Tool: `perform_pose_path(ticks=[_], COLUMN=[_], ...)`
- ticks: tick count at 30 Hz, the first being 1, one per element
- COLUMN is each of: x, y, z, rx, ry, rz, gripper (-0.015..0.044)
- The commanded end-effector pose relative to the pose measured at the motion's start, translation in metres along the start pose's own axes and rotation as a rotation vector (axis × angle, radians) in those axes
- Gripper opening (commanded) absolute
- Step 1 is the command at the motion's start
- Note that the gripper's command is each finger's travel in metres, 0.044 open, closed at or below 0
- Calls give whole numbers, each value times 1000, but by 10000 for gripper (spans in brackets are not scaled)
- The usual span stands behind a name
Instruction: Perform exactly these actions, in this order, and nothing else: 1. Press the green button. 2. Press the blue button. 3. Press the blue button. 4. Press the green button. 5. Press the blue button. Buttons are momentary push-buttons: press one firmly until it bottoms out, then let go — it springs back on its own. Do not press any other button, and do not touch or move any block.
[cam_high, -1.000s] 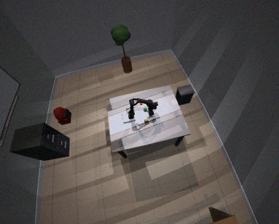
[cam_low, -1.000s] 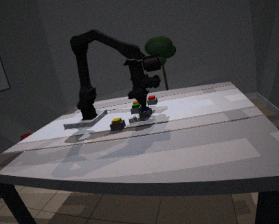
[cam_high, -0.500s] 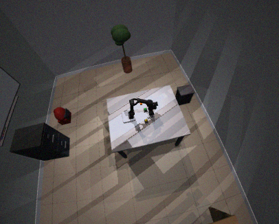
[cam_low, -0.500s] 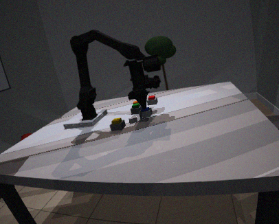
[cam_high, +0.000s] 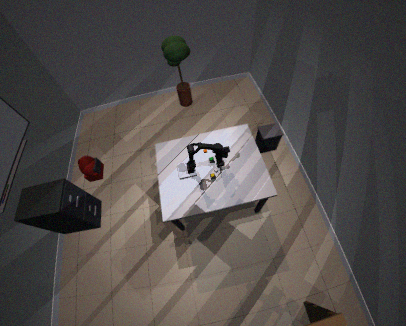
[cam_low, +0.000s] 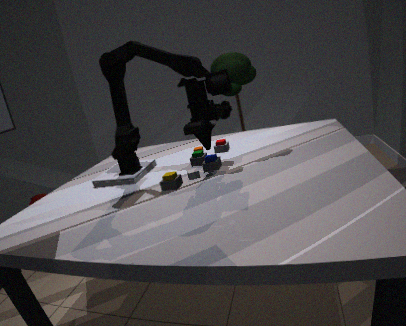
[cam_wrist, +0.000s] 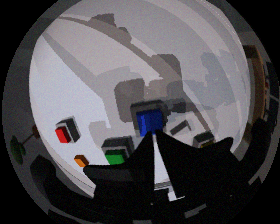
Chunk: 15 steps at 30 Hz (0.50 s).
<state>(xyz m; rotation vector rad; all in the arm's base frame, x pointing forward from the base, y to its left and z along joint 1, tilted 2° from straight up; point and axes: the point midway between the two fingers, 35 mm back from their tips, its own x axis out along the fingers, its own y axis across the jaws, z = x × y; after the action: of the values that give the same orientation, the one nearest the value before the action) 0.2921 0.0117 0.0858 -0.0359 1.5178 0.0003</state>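
Note:
The blue button (cam_low: 211, 158) (cam_wrist: 150, 122) sits on a dark base. The green button (cam_high: 211, 160) (cam_low: 198, 153) (cam_wrist: 115, 157) stands beside it, on the arm base's side. My gripper (cam_low: 208, 148) (cam_wrist: 153, 133) is shut and empty, pointing down. Its tips are just above the blue button, near the edge of the cap in the wrist view; a small gap shows in the exterior view. The blue cap stands up from its base. The green cap is also raised, with nothing touching it. In the top view the arm hides the blue button.
The red button (cam_low: 221, 142) (cam_wrist: 62, 135) is farther back. The yellow button (cam_high: 213, 176) (cam_low: 170, 176) is on the other side. A small grey block (cam_low: 194, 175) (cam_wrist: 180, 128) lies near the blue button. An orange block (cam_high: 205, 151) (cam_low: 198, 149) (cam_wrist: 81, 160) lies behind the green button.

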Motion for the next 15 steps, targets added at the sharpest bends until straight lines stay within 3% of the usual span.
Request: perform_pose_path(ticks=[1, 15], x=[-2, 21], y=[1, 1], z=[1, 1], rx=[-5, -5], ry=[-2, -2], rz=[4, 4], gripper=[20, 20])
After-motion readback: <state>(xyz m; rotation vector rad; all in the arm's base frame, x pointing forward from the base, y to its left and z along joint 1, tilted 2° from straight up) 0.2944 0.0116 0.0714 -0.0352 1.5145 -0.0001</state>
